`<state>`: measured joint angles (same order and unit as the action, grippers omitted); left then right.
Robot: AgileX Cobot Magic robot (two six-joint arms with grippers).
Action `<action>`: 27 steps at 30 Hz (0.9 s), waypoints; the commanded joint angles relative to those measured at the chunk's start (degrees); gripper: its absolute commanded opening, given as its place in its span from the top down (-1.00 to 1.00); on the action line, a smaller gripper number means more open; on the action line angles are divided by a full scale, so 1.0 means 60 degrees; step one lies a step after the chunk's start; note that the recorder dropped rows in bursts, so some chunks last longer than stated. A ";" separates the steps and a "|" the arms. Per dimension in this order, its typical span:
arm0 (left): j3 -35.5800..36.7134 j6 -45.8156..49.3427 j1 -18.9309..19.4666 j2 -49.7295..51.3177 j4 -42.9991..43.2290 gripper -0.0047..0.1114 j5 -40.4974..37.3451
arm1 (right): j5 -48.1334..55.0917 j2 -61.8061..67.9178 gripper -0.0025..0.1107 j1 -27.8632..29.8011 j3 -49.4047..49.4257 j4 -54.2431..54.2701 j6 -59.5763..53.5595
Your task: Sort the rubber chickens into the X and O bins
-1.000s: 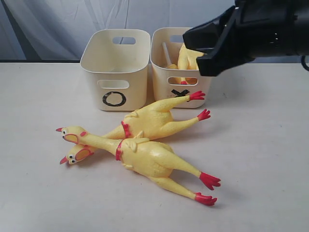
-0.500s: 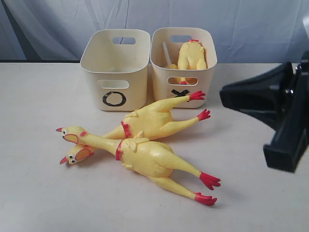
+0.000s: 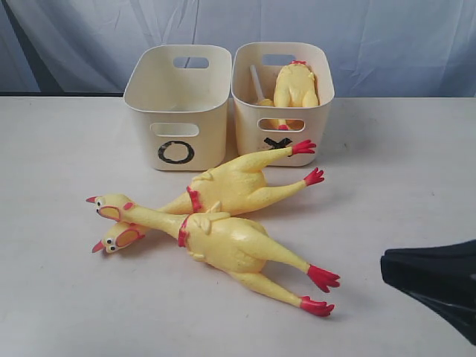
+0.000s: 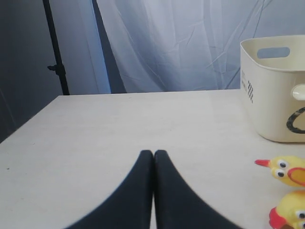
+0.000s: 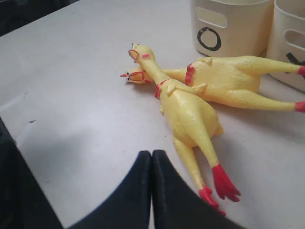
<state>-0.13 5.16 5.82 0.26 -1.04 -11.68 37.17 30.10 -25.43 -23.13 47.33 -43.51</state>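
Note:
Two large yellow rubber chickens lie crossed on the table, the near chicken [image 3: 227, 244] over the neck of the far chicken [image 3: 234, 184]. A smaller chicken [image 3: 295, 88] sits inside the X bin [image 3: 247, 100]; the O bin [image 3: 141, 97] stands to its left, and its inside shows no chicken from here. My right gripper [image 3: 387, 266] is well above the table at the right front, shut and holding nothing, just right of the near chicken's red feet [image 5: 224, 183]. My left gripper [image 4: 153, 153] is shut over bare table, left of the chicken heads [image 4: 286, 171].
Both bins stand side by side at the back of the pale table [image 3: 59, 163], before a blue-white curtain [image 3: 89, 37]. A dark stand pole [image 4: 55, 47] rises beyond the table's left edge. The O bin [image 4: 267, 86] shows in the left wrist view.
My right arm has come away from above the X bin, swinging down and forward to the right front of the table. The chickens and bins have not moved.

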 commanded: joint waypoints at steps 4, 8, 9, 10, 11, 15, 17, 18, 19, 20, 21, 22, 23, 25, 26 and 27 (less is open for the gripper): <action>0.0022 -0.0044 -0.0044 -0.0043 -0.4148 0.92 0.1102 | -0.0456 -0.1112 0.97 0.0051 0.0781 0.0867 0.0375; 0.0022 -0.0044 -0.0044 -0.0043 -0.5069 0.92 0.2138 | -0.0613 -0.1553 0.97 0.0051 0.0855 0.0777 0.0375; 0.0022 -0.0044 -0.0044 -0.0043 -0.5117 0.92 0.2385 | -0.0656 -0.1573 0.97 0.0051 0.0855 0.0757 0.0375; 0.0022 -0.0425 -0.0044 -0.0043 -0.5680 0.92 0.2662 | -0.0674 -0.1588 0.97 0.0051 0.0855 0.0757 0.0375; 0.0022 -0.0861 -0.0044 -0.0043 -0.6097 0.92 0.2703 | -0.0695 -0.1588 0.97 0.0051 0.0855 0.0757 0.0375; 0.0022 -0.1359 -0.0044 -0.0043 -0.6503 0.92 0.2863 | -0.0667 -0.1588 0.97 0.0051 0.0855 0.0798 0.0375; -0.0335 -0.1320 -0.0044 -0.0043 -0.6441 0.92 0.1872 | -0.0667 -0.1588 0.97 0.0051 0.0855 0.0798 0.0375; -0.0605 -0.1274 -0.0044 -0.0043 -0.6247 0.92 0.1508 | -0.0667 -0.1588 0.97 0.0051 0.0855 0.0798 0.0375; -0.0965 -0.1253 -0.0044 -0.0043 -0.5788 0.92 0.1135 | -0.0667 -0.1588 0.97 0.0051 0.0855 0.0798 0.0375; -0.1238 -0.1253 -0.0044 -0.0043 -0.5464 0.92 0.0872 | -0.0667 -0.1588 0.97 0.0051 0.0855 0.0798 0.0375; -0.1591 -0.1253 -0.0044 -0.0043 -0.5283 0.92 0.0586 | -0.0667 -0.1588 0.97 0.0051 0.0855 0.0798 0.0375; -0.1900 -0.1229 -0.0044 0.0076 -0.5197 0.92 0.0341 | -0.0667 -0.1588 0.97 0.0051 0.0855 0.0798 0.0375; -0.2262 -0.0806 -0.0044 0.0375 -0.5170 0.92 -0.0078 | -0.0667 -0.1588 0.97 0.0051 0.0855 0.0798 0.0375; -0.2826 0.0561 -0.0044 0.1012 -0.5741 0.92 -0.0767 | -0.0575 -0.1588 0.97 0.0051 0.0855 0.0864 0.0375; -0.3051 0.1299 -0.0044 0.1257 -0.6199 0.92 -0.1024 | -0.0553 -0.1588 0.97 0.0051 0.0855 0.0864 0.0375; -0.3304 0.2374 -0.0044 0.1566 -0.6911 0.92 -0.1324 | -0.0533 -0.1588 0.97 0.0051 0.0855 0.0864 0.0375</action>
<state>-16.95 8.87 5.82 6.10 -36.45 -15.80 33.68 20.91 -25.43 -18.28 52.14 -41.08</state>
